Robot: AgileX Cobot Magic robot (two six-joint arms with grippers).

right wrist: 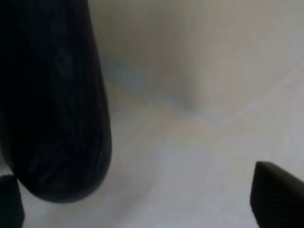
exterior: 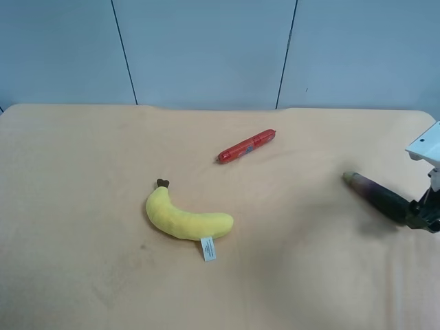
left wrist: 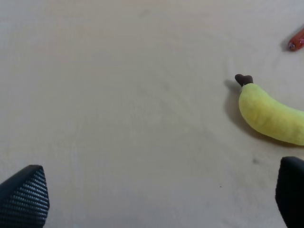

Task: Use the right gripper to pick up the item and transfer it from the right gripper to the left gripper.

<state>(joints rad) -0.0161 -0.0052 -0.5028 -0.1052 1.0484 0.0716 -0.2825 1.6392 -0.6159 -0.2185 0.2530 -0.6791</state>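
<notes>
1. The right wrist view is all blur; the eggplant [right wrist: 54,99] runs off its edge, and only the tips of the right gripper [right wrist: 142,202] show.
2. In the exterior high view the frame edge cuts that gripper, which hides the eggplant's thick end.
3. The left wrist view's edge cuts off the banana [left wrist: 270,116] and most of the sausage [left wrist: 297,40].
4. The print on the banana's tag [exterior: 208,249] is too small to read.

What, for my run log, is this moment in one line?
right gripper: open, around eggplant | left gripper: open, empty | eggplant: on table | handover: not yet
</notes>
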